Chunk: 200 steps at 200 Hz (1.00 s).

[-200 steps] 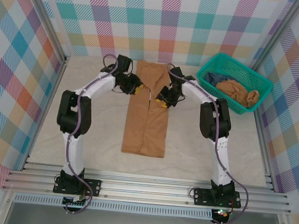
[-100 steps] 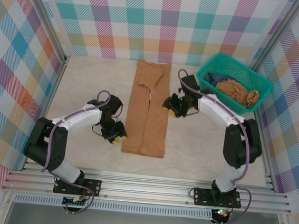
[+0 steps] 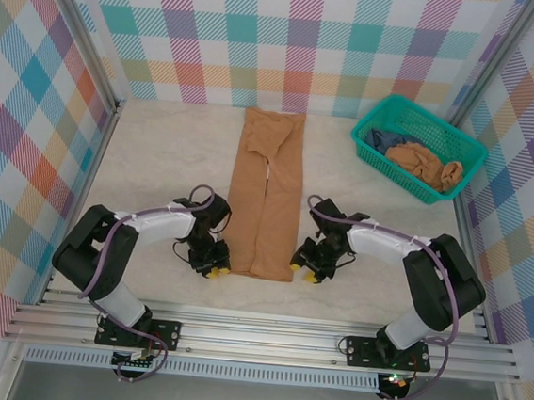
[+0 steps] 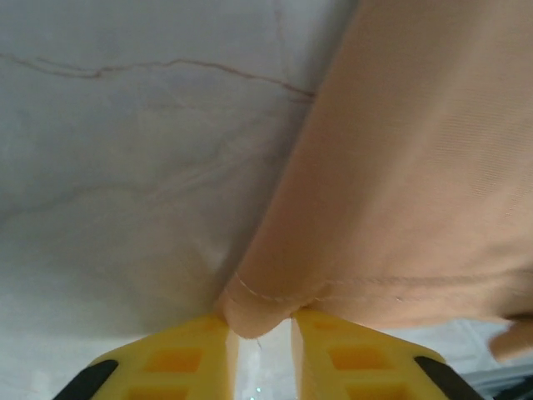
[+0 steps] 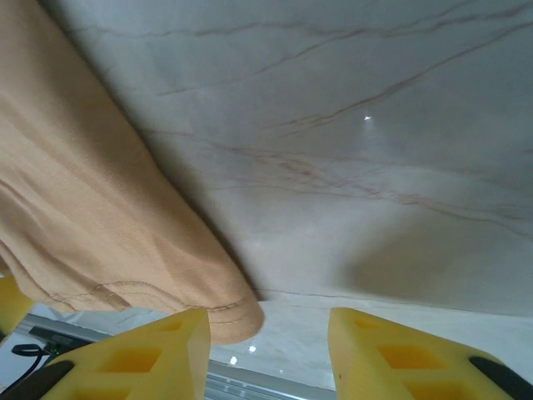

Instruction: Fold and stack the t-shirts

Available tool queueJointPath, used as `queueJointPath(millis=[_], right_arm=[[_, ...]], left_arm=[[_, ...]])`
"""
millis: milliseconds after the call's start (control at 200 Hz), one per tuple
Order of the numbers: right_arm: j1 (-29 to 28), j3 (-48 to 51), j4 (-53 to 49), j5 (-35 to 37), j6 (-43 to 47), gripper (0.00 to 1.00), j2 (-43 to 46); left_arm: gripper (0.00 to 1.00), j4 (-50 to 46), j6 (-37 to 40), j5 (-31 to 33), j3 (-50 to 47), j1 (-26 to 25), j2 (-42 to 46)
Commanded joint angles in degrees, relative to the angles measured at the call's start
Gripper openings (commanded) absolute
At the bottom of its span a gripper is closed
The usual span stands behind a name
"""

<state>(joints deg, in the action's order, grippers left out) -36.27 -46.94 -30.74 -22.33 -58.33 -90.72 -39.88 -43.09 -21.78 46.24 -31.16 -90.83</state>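
Left pincer (image 3: pixel 210 269) is down at the near-left hem corner of the t-shirt (image 3: pixel 266 195). Jaws nearly together with the corner sitting at the tips; can't tell if it's actually clamped. Right pincer (image 3: pixel 309 272) is released, jaws wide, near-right corner against one finger. T-shirt lies flat as a long narrow strip mid-worktop (image 3: pixel 156 170). Crumpled tan shirt (image 3: pixel 422 165) is in the teal basket (image 3: pixel 388 166), far right.
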Motion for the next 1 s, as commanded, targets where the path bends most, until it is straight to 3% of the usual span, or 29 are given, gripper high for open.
queueJointPath(millis=[0, 360, 580, 630, 780, 875, 995], right_arm=[[-2.1, 0.6, 4.4, -2.2, -4.1, 0.4, -1.4], [-5.1, 0.5, 4.5, -2.1, -6.7, 0.36, -2.0], [-5.2, -2.0, 3.3, 0.9, -5.7, 0.21, -5.3], [-5.2, -2.0, 3.1, 1.4, -5.5, 0.18, -5.8], [-5.3, -1.6, 2.3, 1.9, -4.7, 0.07, -5.1], [-5.2, -2.2, -0.3, 3.3, -3.2, 0.03, -3.7], [-5.2, -2.2, -1.9, 3.2, -1.8, 0.0, -3.2]], left_arm=[[0.17, 3.2, -1.3, 0.1, -0.7, -1.5, -0.5], [0.07, 4.7, -3.2, 0.1, -1.4, -3.1, 1.6], [0.07, 1.9, -3.4, 0.3, 0.5, -3.2, 6.0], [0.11, -0.5, -2.7, 0.7, 1.8, -3.3, 7.1], [0.36, -7.7, -1.1, 1.6, 4.3, -3.3, 11.2], [0.42, -10.9, -0.6, 3.9, 3.9, -3.0, 13.5], [0.42, -8.3, -2.0, 3.5, 0.8, -1.7, 13.4]])
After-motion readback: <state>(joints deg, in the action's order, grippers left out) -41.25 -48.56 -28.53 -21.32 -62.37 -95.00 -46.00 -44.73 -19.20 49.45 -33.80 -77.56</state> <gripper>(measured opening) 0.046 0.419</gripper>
